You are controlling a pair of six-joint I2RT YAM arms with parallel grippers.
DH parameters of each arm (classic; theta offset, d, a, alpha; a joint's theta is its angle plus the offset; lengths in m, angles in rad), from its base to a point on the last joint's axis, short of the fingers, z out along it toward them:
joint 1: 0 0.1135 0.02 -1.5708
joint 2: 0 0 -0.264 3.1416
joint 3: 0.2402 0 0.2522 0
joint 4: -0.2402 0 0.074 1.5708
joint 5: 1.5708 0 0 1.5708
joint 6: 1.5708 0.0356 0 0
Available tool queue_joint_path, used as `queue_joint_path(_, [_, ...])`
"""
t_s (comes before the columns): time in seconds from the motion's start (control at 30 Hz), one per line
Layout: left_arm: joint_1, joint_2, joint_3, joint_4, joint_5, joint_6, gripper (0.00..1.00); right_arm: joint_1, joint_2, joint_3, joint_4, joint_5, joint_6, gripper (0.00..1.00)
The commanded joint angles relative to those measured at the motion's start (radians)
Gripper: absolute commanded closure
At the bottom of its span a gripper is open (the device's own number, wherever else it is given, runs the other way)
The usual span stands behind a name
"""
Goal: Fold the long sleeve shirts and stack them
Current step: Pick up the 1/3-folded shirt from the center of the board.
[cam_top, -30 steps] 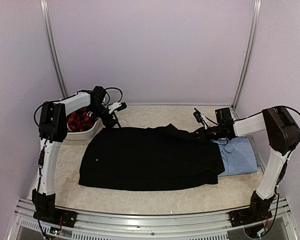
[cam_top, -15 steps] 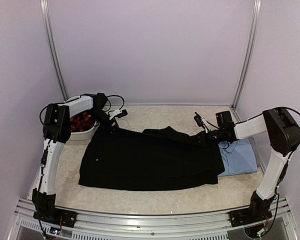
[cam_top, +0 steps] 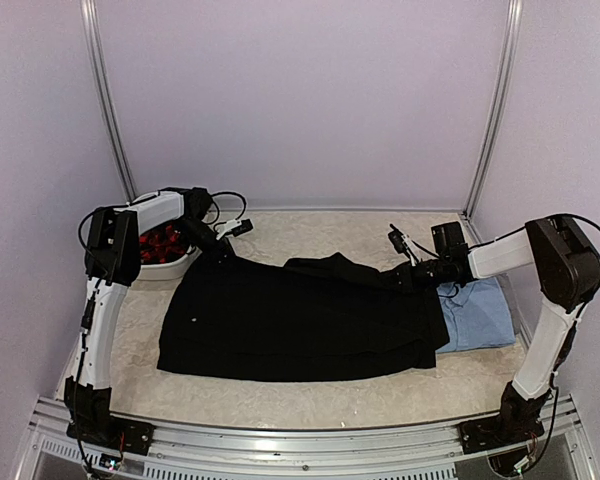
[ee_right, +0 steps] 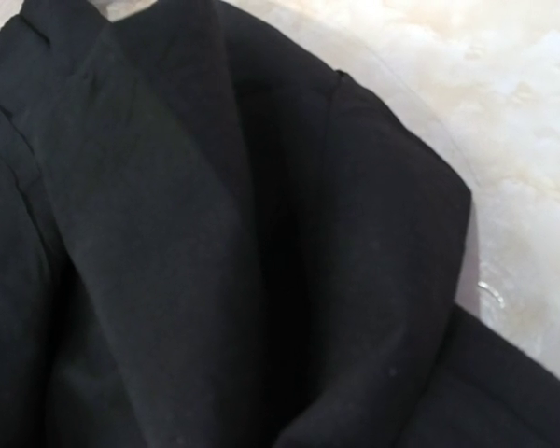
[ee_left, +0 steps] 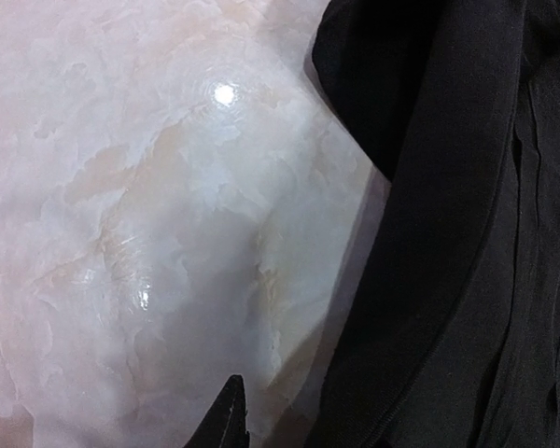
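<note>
A black long sleeve shirt (cam_top: 300, 318) lies spread flat across the middle of the table. A folded light blue shirt (cam_top: 483, 312) sits at its right end, partly under it. My left gripper (cam_top: 223, 251) is down at the black shirt's far left corner. In the left wrist view one dark fingertip (ee_left: 230, 413) rests on bare table beside the shirt's edge (ee_left: 429, 280), and the other finger is hidden. My right gripper (cam_top: 418, 272) is shut on the shirt's far right edge, which rises to it in a ridge. Black cloth (ee_right: 215, 261) fills the right wrist view and hides the fingers.
A white bowl (cam_top: 176, 268) holding red things stands at the far left, just behind the left gripper. Lilac walls and two metal posts (cam_top: 492, 110) close in the back. A metal rail (cam_top: 300, 440) runs along the near edge.
My left gripper has dropped a little way to the black shirt's far left corner, its jaws narrowing. The right gripper has barely moved.
</note>
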Motion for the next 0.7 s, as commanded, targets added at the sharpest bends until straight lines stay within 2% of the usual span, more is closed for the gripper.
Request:
queue_joint_path(0.0, [0.006, -0.033, 0.012, -0.035, 0.019, -0.007, 0.76, 0.007, -0.017, 0.005, -0.008, 0.006, 0.003, 1.00])
queue_joint_path(0.1, [0.004, -0.055, -0.018, -0.009, 0.030, -0.024, 0.84, 0.007, -0.014, 0.008, -0.009, 0.006, 0.003, 1.00])
queue_joint_path(0.23, [-0.004, -0.120, -0.079, 0.052, 0.013, -0.052, 0.89, 0.008, -0.016, 0.011, -0.019, 0.016, 0.003, 1.00])
queue_joint_path(0.47, [-0.047, -0.256, -0.233, 0.194, -0.115, -0.165, 0.89, 0.008, -0.030, 0.013, -0.026, 0.023, 0.047, 1.00])
queue_joint_path(0.67, [-0.120, -0.420, -0.467, 0.367, -0.268, -0.245, 0.89, 0.008, -0.055, 0.008, -0.039, 0.040, 0.052, 1.00])
